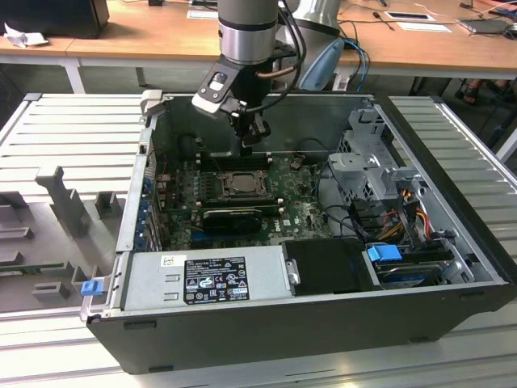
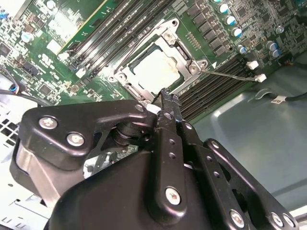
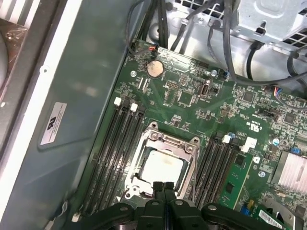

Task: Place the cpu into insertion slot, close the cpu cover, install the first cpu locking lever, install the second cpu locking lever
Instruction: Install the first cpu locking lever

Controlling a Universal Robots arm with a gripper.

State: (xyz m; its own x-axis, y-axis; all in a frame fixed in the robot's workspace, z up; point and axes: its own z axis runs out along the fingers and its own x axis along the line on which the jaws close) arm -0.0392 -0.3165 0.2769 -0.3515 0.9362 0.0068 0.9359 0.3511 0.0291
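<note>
We saw the cpu (image 3: pixel 161 167) lying in the insertion slot (image 1: pixel 240 184), with the cpu cover (image 3: pixel 169 144) flat over it. Our end effector (image 3: pixel 163 185) hung just above the slot, pinched together and holding nothing.

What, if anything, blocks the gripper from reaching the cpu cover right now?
Likely nothing, so yes. The gripper hangs just above the cpu cover, which lies flat around the cpu. Nothing stands between them, and the memory slots on either side sit low.
</note>
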